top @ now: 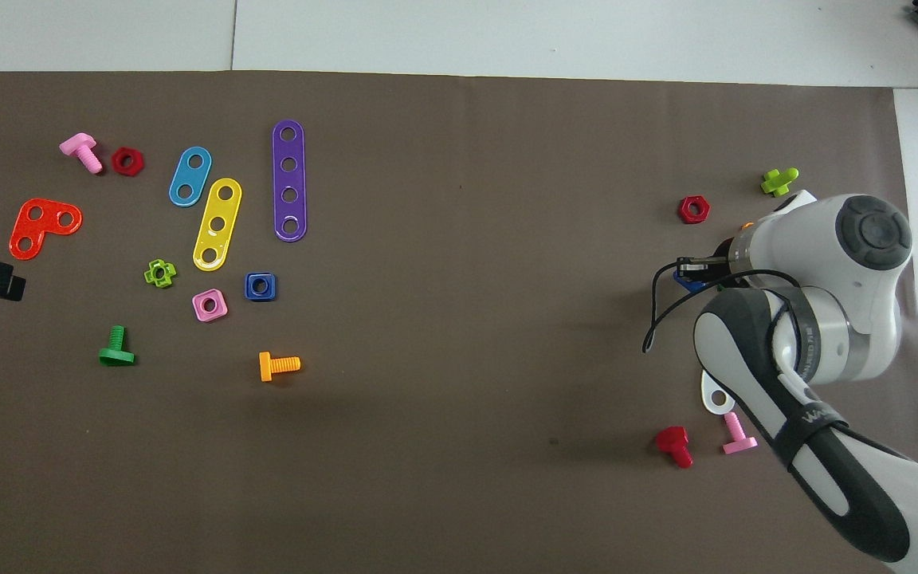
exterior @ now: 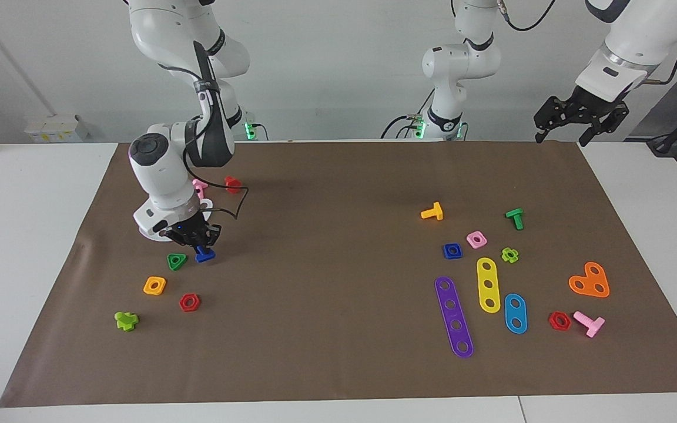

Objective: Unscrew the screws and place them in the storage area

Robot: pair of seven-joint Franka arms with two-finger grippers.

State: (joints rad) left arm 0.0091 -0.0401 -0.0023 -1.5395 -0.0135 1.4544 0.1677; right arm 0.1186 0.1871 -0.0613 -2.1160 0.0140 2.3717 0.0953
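Blue plastic marks the bolt (exterior: 204,255), which is sitting low over the brown mat (exterior: 338,194) at the right arm's end of the table, just beside the green nut (exterior: 176,261). The right gripper (exterior: 196,241) is holding the bolt's upper part; whether the bolt is touching the mat cannot be told. In the overhead view only a blue sliver of the bolt (top: 688,278) is showing under the wrist. The blue square nut (exterior: 452,251) is lying flat on the mat toward the left arm's end, next to the pink nut (exterior: 476,239) and near the yellow strip (exterior: 488,285). The left gripper (exterior: 565,136) is waiting high over the left arm's end of the table, fingers spread apart.
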